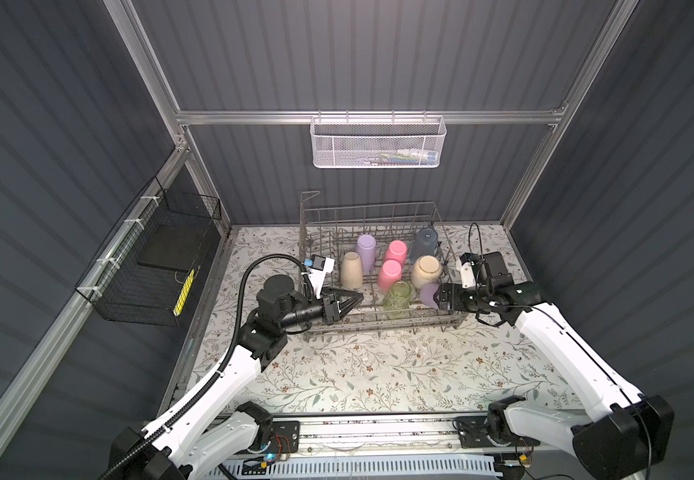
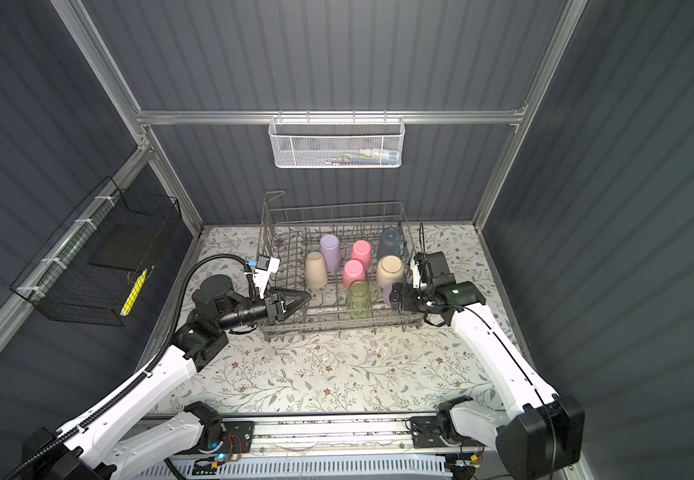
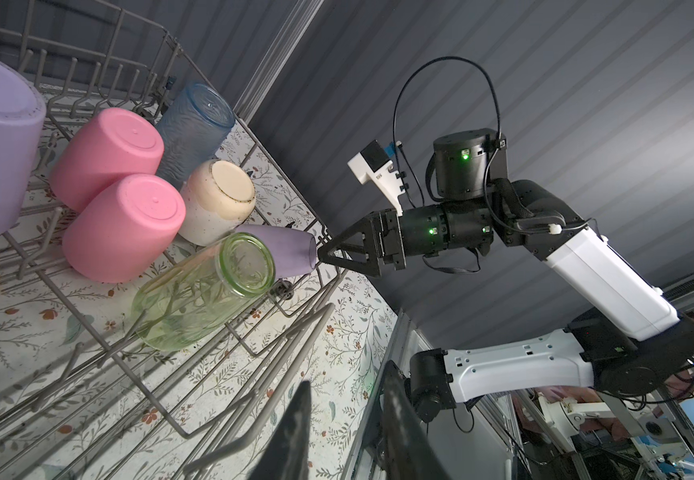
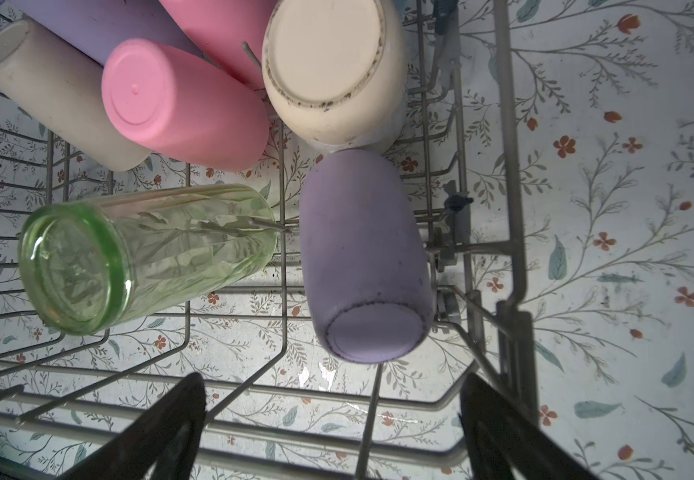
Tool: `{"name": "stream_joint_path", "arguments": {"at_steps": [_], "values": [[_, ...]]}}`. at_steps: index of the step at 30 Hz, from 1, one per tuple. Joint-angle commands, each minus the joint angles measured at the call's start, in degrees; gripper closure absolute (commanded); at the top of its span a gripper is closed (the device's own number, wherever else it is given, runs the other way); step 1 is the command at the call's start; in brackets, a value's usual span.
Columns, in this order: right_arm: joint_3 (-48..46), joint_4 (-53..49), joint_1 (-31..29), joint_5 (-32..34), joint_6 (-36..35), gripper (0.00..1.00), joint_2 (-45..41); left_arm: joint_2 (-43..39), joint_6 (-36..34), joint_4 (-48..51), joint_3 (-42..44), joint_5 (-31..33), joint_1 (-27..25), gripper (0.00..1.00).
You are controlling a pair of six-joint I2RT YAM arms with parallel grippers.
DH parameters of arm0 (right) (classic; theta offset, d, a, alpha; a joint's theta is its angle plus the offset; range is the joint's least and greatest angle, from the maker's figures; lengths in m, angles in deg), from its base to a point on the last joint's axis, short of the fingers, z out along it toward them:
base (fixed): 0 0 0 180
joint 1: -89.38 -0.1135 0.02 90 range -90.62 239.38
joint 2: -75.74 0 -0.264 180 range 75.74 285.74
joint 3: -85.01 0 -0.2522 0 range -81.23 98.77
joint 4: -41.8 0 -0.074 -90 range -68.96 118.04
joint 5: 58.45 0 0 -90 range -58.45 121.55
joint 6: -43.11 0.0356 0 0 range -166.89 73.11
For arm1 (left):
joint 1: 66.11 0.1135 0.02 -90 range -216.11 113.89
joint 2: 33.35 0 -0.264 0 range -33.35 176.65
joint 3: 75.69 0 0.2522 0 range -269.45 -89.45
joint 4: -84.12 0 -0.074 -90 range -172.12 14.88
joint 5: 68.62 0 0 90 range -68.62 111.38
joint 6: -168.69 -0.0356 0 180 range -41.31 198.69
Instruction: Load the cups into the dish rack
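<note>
Cups point(image 1: 389, 274) in dish rack point(image 1: 358, 324); right end effector point(image 4: 333, 384) gapes (left end effector point(image 1: 358, 296) barely parted), both empty.

- Dark grey ribbed walls point(image 1: 358, 54) on three sides, framed by pale metal rails point(image 1: 254, 117)
- White mesh basket point(image 1: 378, 143) hangs on the back rail
- Black wire basket point(image 1: 146, 266) on the left wall
- Table point(image 1: 378, 374) covered in pale leaf-and-flower print

You have open tabletop point(image 1: 378, 374) in front of the dish rack point(image 1: 378, 323); inside it upturned cups point(image 1: 389, 272) crowd the middle and right, upright tines point(image 1: 320, 243) the left.
</note>
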Motion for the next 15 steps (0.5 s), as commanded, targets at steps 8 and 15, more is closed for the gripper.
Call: {"name": "stream_joint_path", "arguments": {"at_steps": [8,15], "values": [[0.2,2.4,0.8,-0.4,-0.6,0.05,3.2,-0.5,-0.2,0.2,0.4,-0.6,0.3,0.70],[1.5,1.3,2.3,1.3,-0.9,0.05,-1.0,-1.1,-3.7,7.6,-3.0,4.6,0.3,0.69]]}}
